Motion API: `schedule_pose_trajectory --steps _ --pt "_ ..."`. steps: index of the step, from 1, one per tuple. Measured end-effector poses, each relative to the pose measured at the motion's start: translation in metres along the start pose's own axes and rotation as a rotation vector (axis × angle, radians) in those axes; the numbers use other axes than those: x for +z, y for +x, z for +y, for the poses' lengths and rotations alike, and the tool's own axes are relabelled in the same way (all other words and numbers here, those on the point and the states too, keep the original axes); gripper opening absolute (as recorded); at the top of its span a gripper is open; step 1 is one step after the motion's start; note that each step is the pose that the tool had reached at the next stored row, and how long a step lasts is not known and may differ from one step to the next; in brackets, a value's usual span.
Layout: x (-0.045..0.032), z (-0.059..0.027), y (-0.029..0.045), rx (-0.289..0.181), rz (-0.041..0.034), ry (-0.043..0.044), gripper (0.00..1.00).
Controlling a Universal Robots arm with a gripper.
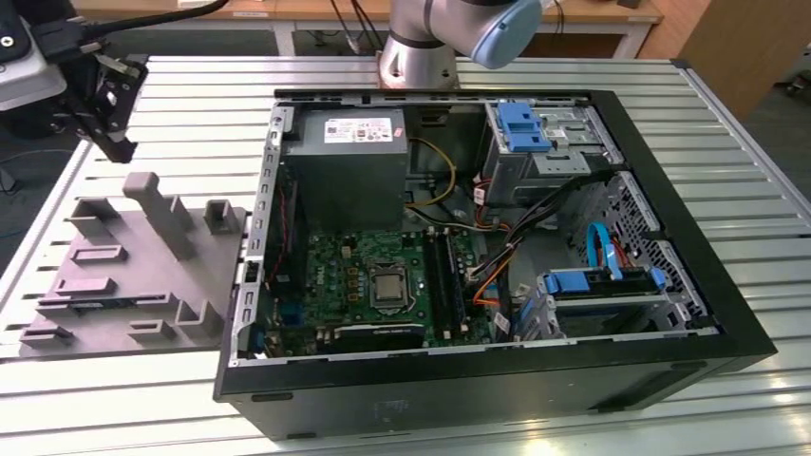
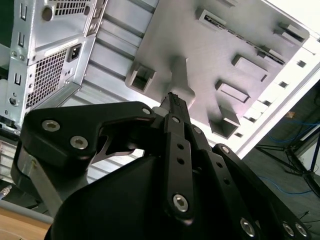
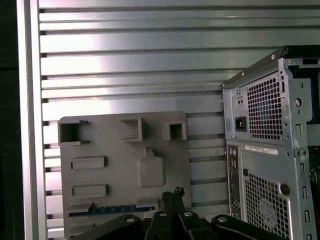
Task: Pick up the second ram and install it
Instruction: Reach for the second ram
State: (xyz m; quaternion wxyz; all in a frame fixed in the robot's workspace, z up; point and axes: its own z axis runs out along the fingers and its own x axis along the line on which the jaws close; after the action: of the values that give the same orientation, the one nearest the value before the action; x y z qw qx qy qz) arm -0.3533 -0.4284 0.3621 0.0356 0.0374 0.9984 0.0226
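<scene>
The second ram [image 3: 112,210] is a slim blue-green stick lying in a slot of the grey holder block [image 3: 125,165]. In the exterior view the ram [image 1: 114,303] sits at the block's near end. My black gripper [image 1: 112,114] hangs well above the table at the far left, past the block's [image 1: 127,266] far end and apart from the ram. Its fingers [image 2: 172,102] are shut with nothing between them; in the first wrist view the gripper [image 3: 172,194] also shows closed. The motherboard's black memory slots [image 1: 443,275] lie inside the open computer case [image 1: 709,313].
The open case [image 1: 709,313] fills the middle of the slatted metal table [image 1: 190,85], with cables and drive cages inside. Its rear panel [image 3: 265,150] faces the holder block. The arm's base [image 1: 424,47] stands behind the case. One tall post rises from the block.
</scene>
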Motion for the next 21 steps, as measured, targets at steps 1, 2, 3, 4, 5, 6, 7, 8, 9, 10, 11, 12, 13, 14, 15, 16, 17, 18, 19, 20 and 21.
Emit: schedule_pose_trajectory --steps 1,2,3,4,5,6,7,8,9,10,11,12,13,14,15,16,17,18,19,20,21 --pt "0.0003 -0.001 0.0013 0.0 0.0 0.0 0.11" --pt "0.0006 -0.0022 0.0028 0.0 0.0 0.0 0.11" --pt "0.001 -0.0032 0.0041 0.0 -0.0001 0.0 0.11" --pt "0.0013 -0.0043 0.0053 0.0 -0.0001 -0.0001 0.11" --pt "0.0016 -0.0054 0.0064 0.0 0.0 -0.0001 0.11" --pt "0.0019 -0.0066 0.0075 0.0 -0.0001 -0.0001 0.11" --pt "0.0023 -0.0079 0.0085 0.0 -0.0001 -0.0001 0.11" --pt "0.0025 -0.009 0.0095 0.0 0.0001 0.0 0.11" --pt "0.0029 -0.0103 0.0106 0.0 0.0 0.0 0.11" --pt "0.0033 -0.0115 0.0116 0.0 -0.0001 0.0 0.11" --pt "0.0036 -0.0126 0.0125 0.0 0.0 0.0 0.11" --pt "0.004 -0.0138 0.0134 0.0 -0.0001 0.0 0.11" --pt "0.0044 -0.0151 0.0143 0.0 -0.0001 -0.0001 0.11" --pt "0.0048 -0.0166 0.0153 0.0 0.0 -0.0001 0.11" --pt "0.0052 -0.0178 0.0161 0.0 -0.0001 -0.0001 0.11" --pt "0.0055 -0.019 0.017 0.0 0.0 0.0 0.11" --pt "0.0059 -0.0201 0.0178 0.0 0.0 0.0001 0.11" --pt "0.0063 -0.0212 0.0187 0.0 -0.0001 0.0 0.11" --pt "0.0067 -0.0224 0.0195 0.0 0.0 0.0 0.11" --pt "0.0071 -0.0235 0.0203 0.0 -0.0001 0.0 0.11" --pt "0.0075 -0.0245 0.0212 0.0 -0.0001 -0.0001 0.11"
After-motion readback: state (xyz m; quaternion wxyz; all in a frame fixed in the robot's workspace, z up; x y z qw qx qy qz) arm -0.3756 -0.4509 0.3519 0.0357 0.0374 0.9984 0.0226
